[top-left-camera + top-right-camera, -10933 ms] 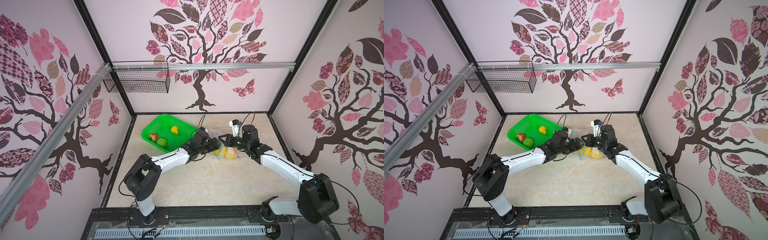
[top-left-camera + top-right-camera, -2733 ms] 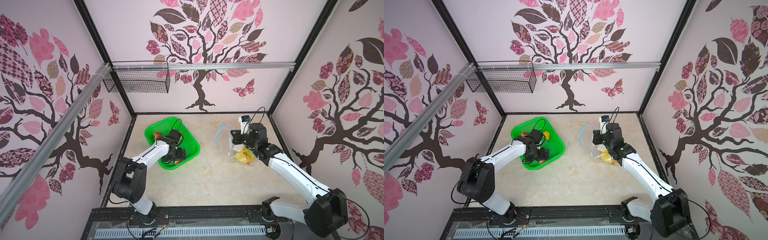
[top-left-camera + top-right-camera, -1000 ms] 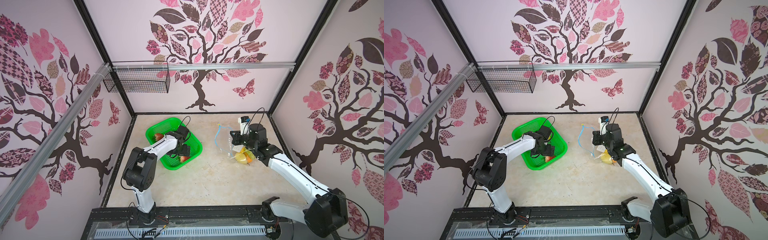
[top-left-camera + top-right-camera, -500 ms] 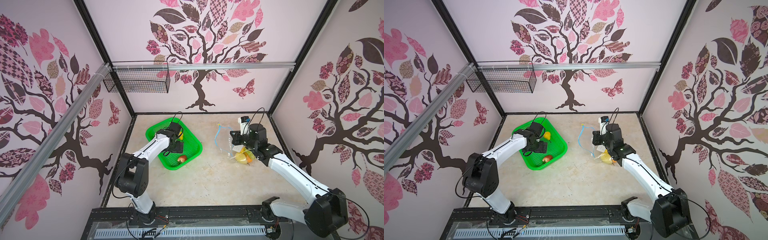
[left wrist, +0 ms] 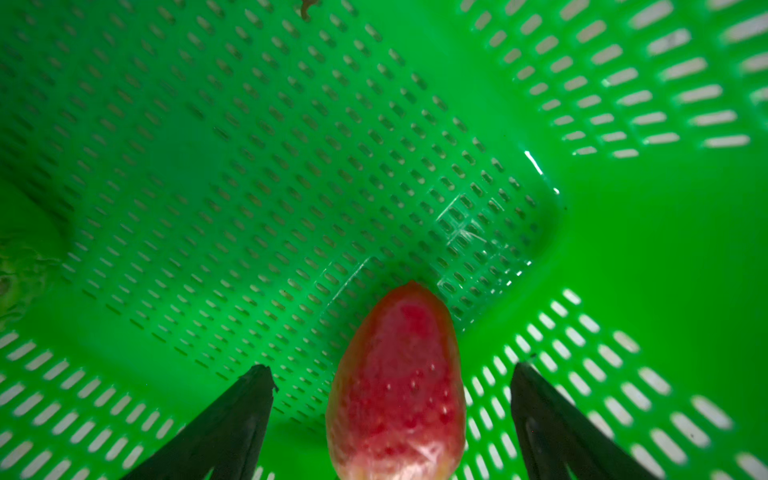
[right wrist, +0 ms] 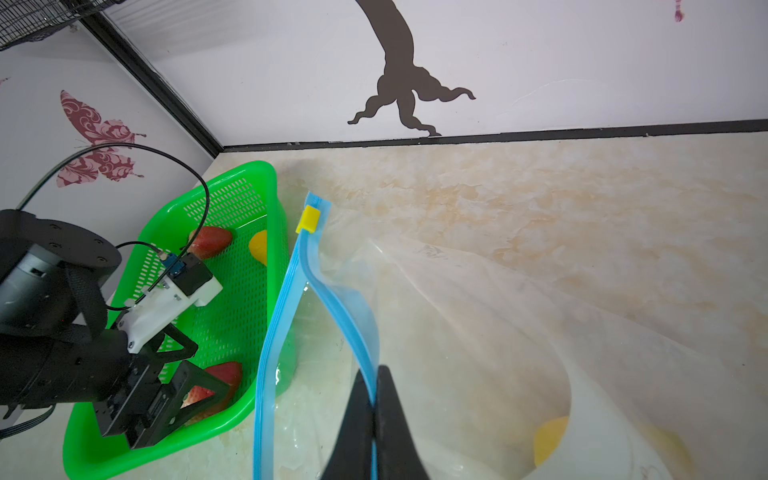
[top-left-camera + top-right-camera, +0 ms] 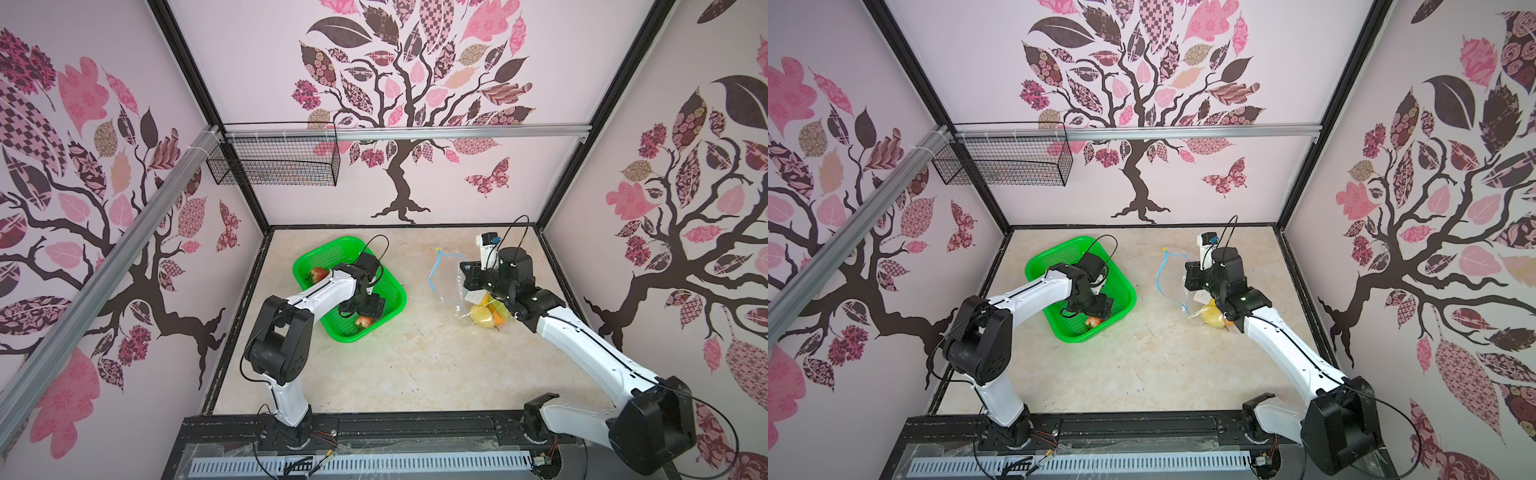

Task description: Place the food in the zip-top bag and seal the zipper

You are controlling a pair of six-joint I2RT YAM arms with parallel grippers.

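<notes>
Green mesh plastic basket (image 7: pixel 332 249) on the beige worktop (image 7: pixel 395 365); all places below are taken from it.

Risks, as I judge them:
- The strawberry (image 5: pixel 399 415) in the basket's corner nearest the arm bases is tapered and glossy. Jaws closing on the taper could squirt it against the wall, or catch only the tip and drop it on the carry.
- It lies close to the corner wall. A finger could hook a mesh slot and drag or tip the light basket.
- The zip-top bag (image 6: pixel 478 332) lies on the worktop beside the basket, on the right arm's side, and is held by one lip only. The free lip could sag and narrow the mouth, so that a released fruit lands outside.
- Another strawberry (image 6: pixel 210 241) and a yellow pear wait at the basket's far end, so sealing looks some way off.

Claws:
- Left claw (image 5: pixel 390 370): inside the basket, spread wide, one finger on each side of the near strawberry, green showing in both gaps. It grips nothing. The fruit's base is out of frame, so contact there can't be ruled out.
- Right claw (image 6: pixel 375 376): outside the basket, pressed together on the light blue zipper (image 6: pixel 278 316), pinching one lip. The mouth gapes toward the basket, and the yellow slider tab (image 6: pixel 308 219) sits at the zipper's end. In the bag are a yellow piece (image 7: pixel 481 314) and something orange (image 7: pixel 500 318), probably the carrot.
</notes>
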